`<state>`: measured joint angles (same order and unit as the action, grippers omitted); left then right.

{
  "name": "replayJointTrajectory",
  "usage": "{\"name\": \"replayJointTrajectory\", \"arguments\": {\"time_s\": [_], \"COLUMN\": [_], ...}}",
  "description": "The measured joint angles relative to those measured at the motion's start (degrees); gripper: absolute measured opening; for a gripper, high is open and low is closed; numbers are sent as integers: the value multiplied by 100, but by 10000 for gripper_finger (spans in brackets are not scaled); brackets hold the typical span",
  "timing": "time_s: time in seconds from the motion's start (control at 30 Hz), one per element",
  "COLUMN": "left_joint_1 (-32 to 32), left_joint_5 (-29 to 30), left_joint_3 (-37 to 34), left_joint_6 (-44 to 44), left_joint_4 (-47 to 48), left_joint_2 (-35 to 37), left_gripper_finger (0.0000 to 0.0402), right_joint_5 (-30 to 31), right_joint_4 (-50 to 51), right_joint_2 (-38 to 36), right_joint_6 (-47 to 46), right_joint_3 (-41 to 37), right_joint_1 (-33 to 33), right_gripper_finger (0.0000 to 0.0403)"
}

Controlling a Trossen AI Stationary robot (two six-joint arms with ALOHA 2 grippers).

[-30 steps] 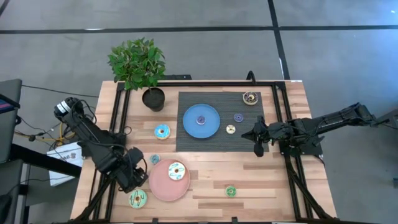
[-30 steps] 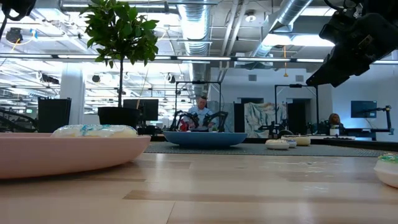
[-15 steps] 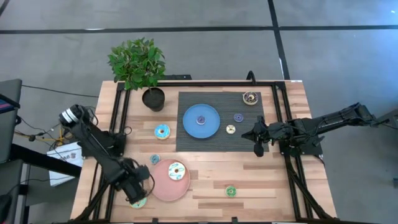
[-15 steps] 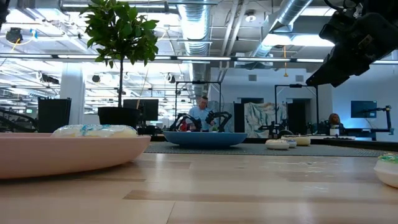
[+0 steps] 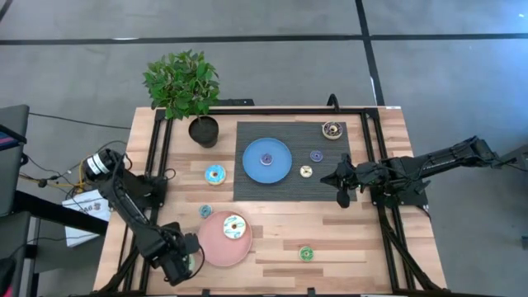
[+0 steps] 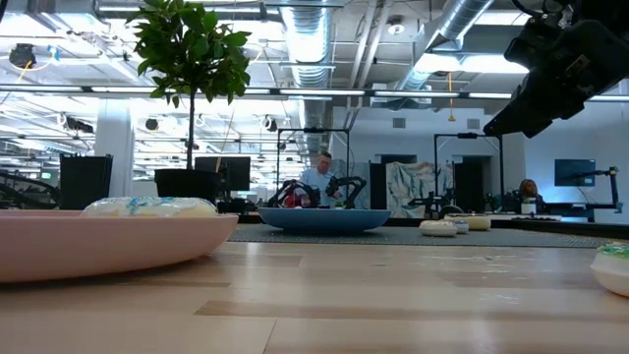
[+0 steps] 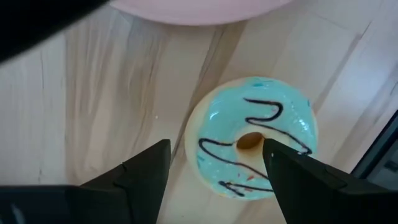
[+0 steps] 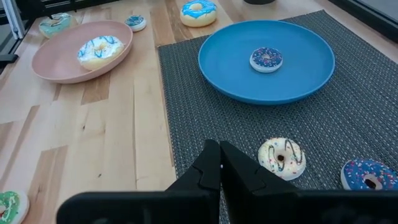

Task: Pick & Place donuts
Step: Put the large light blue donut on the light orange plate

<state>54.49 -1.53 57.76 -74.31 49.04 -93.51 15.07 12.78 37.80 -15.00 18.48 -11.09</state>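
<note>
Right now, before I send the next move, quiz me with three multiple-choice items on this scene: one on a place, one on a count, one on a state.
1. Where does the left gripper hang?
A. Over the blue plate
B. Above the green-iced donut, beside the pink plate
C. By the potted plant

2. How many donuts lie on the blue plate?
A. One
B. Two
C. None

3. How do the right gripper's fingers stand?
A. Wide open
B. Shut on a donut
C. Shut, holding nothing

Answers: 1 B, the left wrist view shows the green-iced donut between the spread fingers with the pink plate's rim nearby. 2 A, only the mini purple donut sits there. 3 C, the right wrist view shows the fingers pressed together over the mat, nothing between them.
</note>
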Motion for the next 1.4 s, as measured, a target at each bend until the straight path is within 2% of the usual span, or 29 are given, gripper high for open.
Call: {"name": "replayJointTrajectory", "arguments": {"time_s": [0.17, 0.47, 0.77, 1.13, 1.23, 1.4], "left_joint_1": [36, 58, 69, 80, 80, 81], "left_joint_5": [128, -32, 208, -79, -97, -162], "left_joint_3": [-69, -363, -367, -378, -378, -378], "left_joint_6": [98, 102, 119, 147, 125, 55], "left_joint_4": [-21, -255, -326, -506, -507, -543], "left_joint_2": [0, 0, -99, -422, -422, -420], "left_gripper_finger": [249, 249, 249, 249, 240, 198], "right_joint_5": [0, 0, 0, 2, 2, 2], "right_joint_4": [-3, -177, -174, -208, -210, -210], "right_joint_2": [0, 0, 0, 0, 0, 0], "right_joint_6": [0, -2, 7, 44, 44, 48], "right_joint_3": [1, 7, 7, 4, 4, 4], "right_joint_1": [0, -1, -1, 0, 0, -2], "right_gripper_finger": [0, 0, 0, 0, 0, 0]}}
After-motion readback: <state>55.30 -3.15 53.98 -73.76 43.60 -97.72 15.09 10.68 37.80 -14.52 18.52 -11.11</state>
